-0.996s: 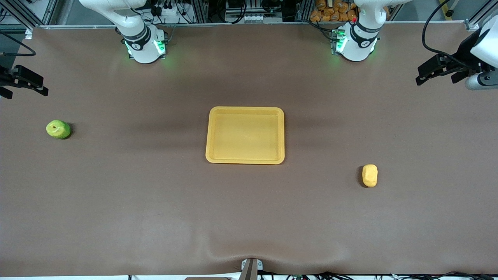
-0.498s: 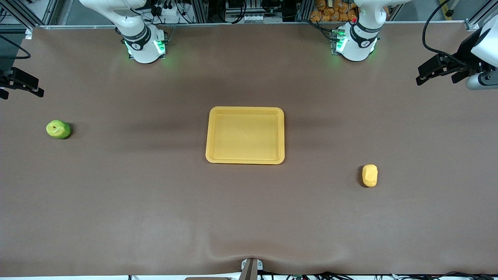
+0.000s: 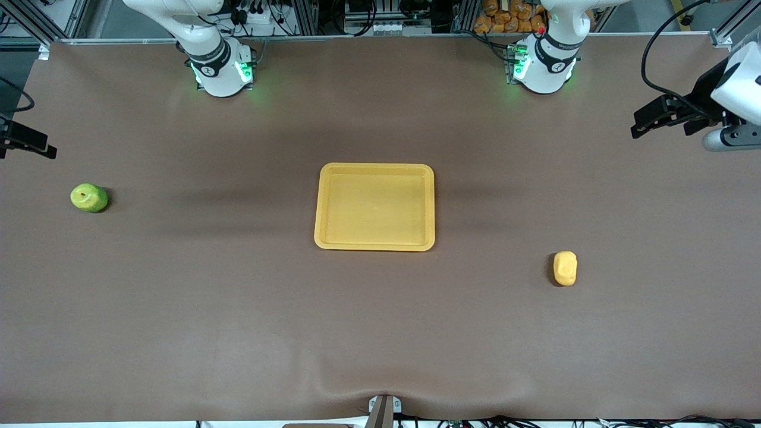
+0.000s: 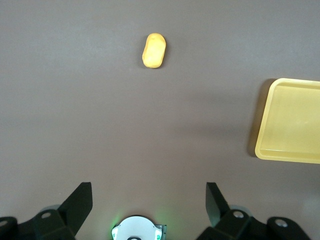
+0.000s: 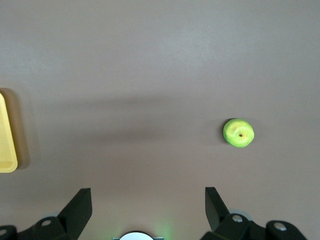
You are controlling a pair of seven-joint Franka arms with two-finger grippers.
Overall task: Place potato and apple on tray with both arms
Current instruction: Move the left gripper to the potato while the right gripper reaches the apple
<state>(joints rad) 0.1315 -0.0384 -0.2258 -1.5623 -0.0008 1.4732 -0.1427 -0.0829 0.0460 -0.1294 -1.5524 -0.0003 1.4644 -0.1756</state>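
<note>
The yellow-orange tray (image 3: 374, 168) lies mid-table with nothing in it. Toward the right arm's end sits the yellow-green apple (image 3: 89, 197); toward the left arm's end the potato (image 3: 565, 268) lies a little nearer the front camera than the tray. My right gripper (image 3: 27, 148) hangs open over the table's edge at the apple's end, holding nothing. In its wrist view the gripper (image 5: 148, 192) looks down on the apple (image 5: 238, 133) and the tray's rim (image 5: 6, 145). My left gripper (image 3: 637, 123) is open and high over the potato's end. Its wrist view shows the gripper (image 4: 148, 190), the potato (image 4: 153, 50) and the tray (image 4: 287, 156).
The brown table mat (image 3: 238, 309) has a raised wrinkle near its front edge. Both green-lit arm bases (image 3: 220, 71) (image 3: 544, 65) stand along the back edge. Cables and racks lie past that edge.
The right gripper has slid further toward the table's end, partly leaving the front view. The left gripper has shifted slightly. Apple, potato and tray have not moved.
</note>
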